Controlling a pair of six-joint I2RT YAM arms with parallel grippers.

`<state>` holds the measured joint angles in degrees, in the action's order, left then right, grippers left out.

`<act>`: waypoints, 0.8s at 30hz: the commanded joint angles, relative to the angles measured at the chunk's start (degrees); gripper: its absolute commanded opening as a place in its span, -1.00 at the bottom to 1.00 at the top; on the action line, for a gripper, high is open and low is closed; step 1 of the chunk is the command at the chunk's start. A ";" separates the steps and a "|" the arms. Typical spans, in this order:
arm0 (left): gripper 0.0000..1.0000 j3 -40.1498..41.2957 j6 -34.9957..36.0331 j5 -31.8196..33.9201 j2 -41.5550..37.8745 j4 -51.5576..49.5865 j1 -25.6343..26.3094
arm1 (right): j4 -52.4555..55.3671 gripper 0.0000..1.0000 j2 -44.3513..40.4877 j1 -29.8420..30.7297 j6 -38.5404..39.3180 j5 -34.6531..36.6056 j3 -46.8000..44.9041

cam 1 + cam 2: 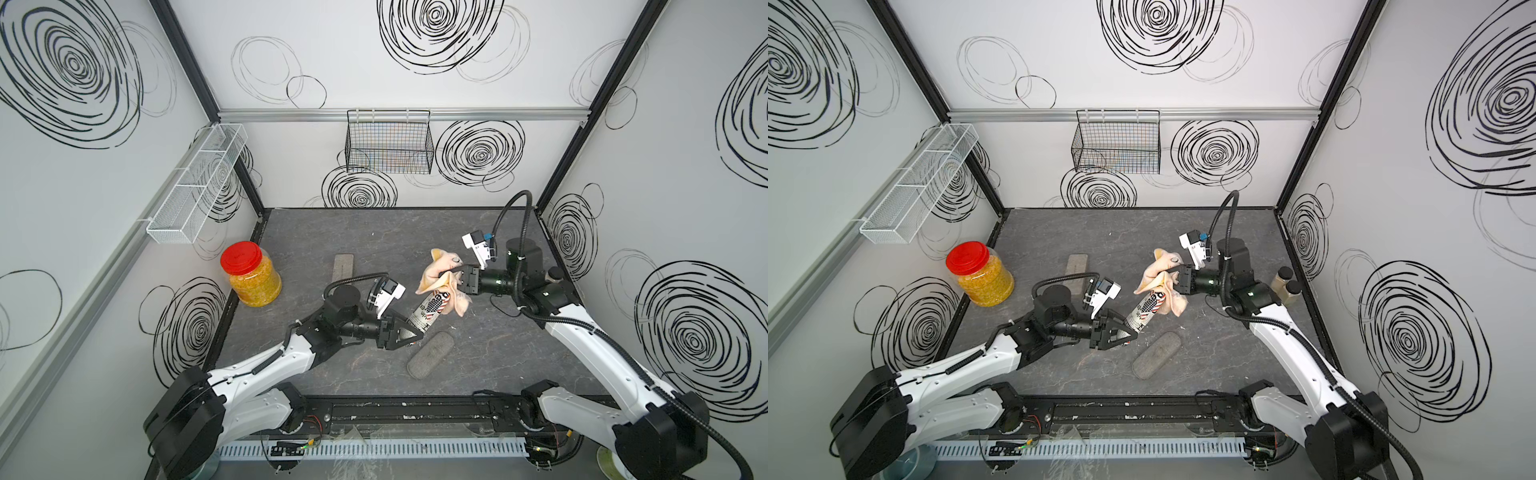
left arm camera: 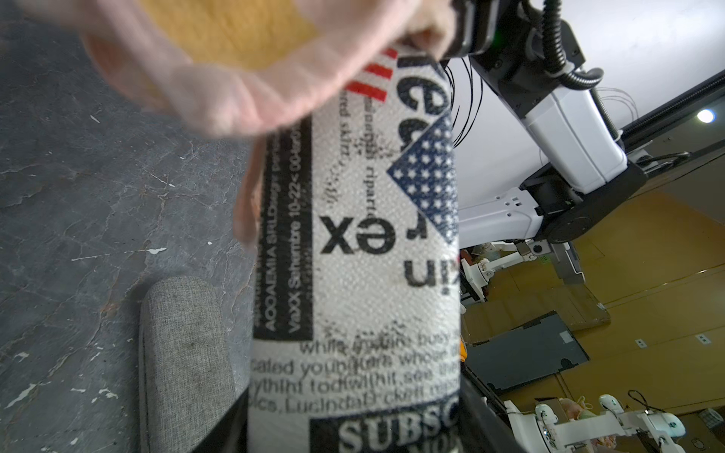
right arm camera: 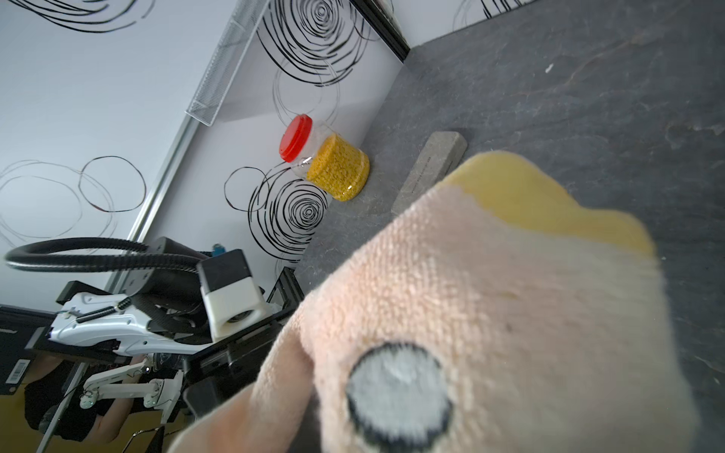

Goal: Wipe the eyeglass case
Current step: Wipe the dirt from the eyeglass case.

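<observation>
Wiping is being carried out above the table [image 1: 332, 232] and is judged to be under way.

In both top views the case [image 1: 432, 309] is being held off the surface and tilted. Its lower end is being clamped in the left gripper [image 1: 413, 336], with the jaws closed on it. The cloth [image 1: 438, 272] is being pinched in a bunch by the right gripper [image 1: 452, 277], jaws together on the fabric. It is being draped over the upper end of the case [image 1: 1144, 311]. A grey pouch [image 1: 430, 355] is lying flat just beside the left gripper. A jar [image 1: 251, 274] is standing well apart, by the wall.

In the left wrist view the printed face of the case [image 2: 353, 274] is being shown lengthwise. Only its far end is being covered by the cloth [image 2: 243, 90]; most of the print is bare. For a good stroke, the cloth should be drawn along the case toward the clamped end under light pressure. The case should be braced firmly so that it is not levered out of the jaws. Loose folds should be kept clear of the left gripper.

In the right wrist view the foreground is being filled by the cloth [image 3: 490, 313]. The case and the jaws are being hidden behind it, so contact cannot be confirmed here. The jar [image 3: 325, 157] and a grey block [image 3: 431, 164] are being seen beyond.
</observation>
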<state>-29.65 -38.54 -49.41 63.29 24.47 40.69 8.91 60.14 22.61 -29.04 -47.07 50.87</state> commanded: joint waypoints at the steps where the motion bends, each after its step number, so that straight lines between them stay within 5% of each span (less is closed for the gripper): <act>1: 0.22 -0.06 0.62 -0.21 -0.59 4.70 0.18 | -5.87 -0.95 -4.74 -0.11 -1.50 -3.31 1.57; 10: 0.23 -0.41 0.70 -0.34 -0.61 4.62 0.35 | -6.80 -0.93 -3.51 -0.12 -3.05 -3.80 -0.39; 24: 0.24 -4.02 6.66 4.18 -1.77 -4.44 2.47 | 5.69 -0.95 5.81 3.67 4.34 8.34 0.73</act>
<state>-29.82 -36.67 -47.99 63.09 20.91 42.04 10.17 66.63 25.39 -27.18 -41.98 49.91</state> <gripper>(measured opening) 0.622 0.129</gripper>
